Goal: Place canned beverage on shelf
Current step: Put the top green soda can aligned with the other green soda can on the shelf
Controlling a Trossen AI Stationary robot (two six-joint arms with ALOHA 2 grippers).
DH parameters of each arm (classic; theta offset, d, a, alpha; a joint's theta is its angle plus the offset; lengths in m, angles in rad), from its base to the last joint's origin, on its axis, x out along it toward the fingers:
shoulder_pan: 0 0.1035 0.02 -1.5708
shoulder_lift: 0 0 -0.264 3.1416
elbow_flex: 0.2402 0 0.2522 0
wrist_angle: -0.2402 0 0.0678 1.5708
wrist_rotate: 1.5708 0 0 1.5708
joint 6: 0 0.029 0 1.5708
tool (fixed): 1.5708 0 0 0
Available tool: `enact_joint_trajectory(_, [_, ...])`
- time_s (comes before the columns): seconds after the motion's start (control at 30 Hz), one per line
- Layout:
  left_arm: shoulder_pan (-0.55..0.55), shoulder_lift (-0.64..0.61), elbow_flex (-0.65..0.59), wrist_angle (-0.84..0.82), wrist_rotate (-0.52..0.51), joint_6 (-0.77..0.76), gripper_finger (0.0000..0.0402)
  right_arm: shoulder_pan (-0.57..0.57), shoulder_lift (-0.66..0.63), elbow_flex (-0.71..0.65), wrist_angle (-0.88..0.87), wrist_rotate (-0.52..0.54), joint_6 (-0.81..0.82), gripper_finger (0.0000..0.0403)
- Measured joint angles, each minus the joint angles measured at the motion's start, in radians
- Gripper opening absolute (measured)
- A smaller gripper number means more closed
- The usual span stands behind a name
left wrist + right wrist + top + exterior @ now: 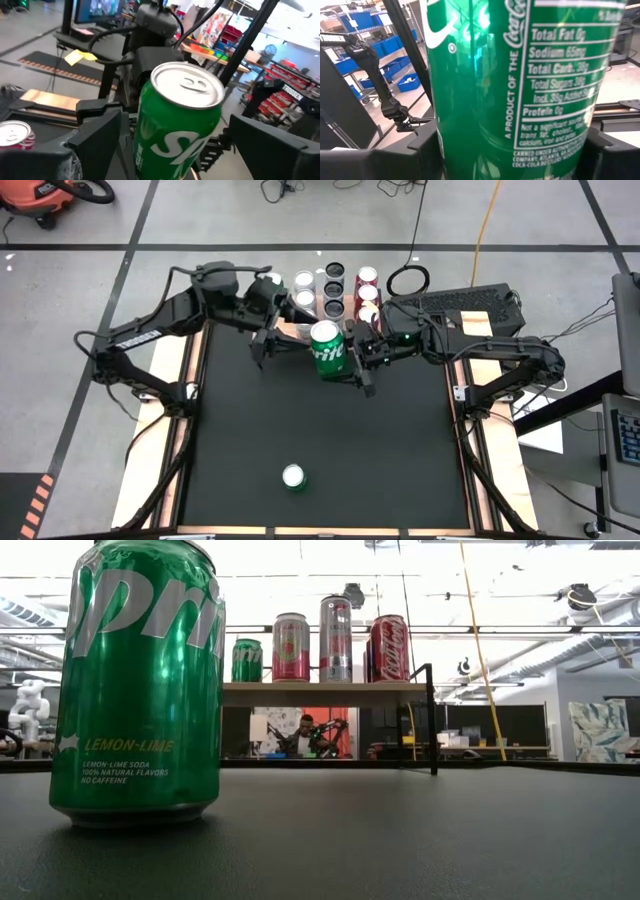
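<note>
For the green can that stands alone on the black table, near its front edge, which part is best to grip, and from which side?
Grip the green can at mid-height on its round wall, with the jaws level. It stands upright with free table on every side, so any horizontal approach probably works. The wall is smooth and curved, so the fingers should press across the full width.
</note>
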State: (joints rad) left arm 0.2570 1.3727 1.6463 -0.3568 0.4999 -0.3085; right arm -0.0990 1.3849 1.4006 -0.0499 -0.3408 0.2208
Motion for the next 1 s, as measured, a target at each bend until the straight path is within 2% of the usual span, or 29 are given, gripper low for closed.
enact_joint_trajectory(0.17, [0.010,0.031,0.000,0.024,0.026,0.021,0.0398,0.000,0.000,0.000,-0.004,0.002,0.001,0.0274])
enact_joint_trajectory(0.37, [0.000,0.056,0.000,0.144,0.073,0.027,0.0397,0.000,0.000,0.000,-0.019,0.004,0.002,0.0274])
enact_joint_trajectory(0.53, [-0.008,0.077,0.000,0.143,0.095,0.026,0.0397,0.000,0.000,0.000,-0.040,0.005,0.002,0.0274])
enact_joint_trajectory(1.0, [-0.031,0.093,-0.001,0.137,0.061,0.026,0.0395,0.000,0.004,0.000,-0.039,0.025,0.003,0.0274])
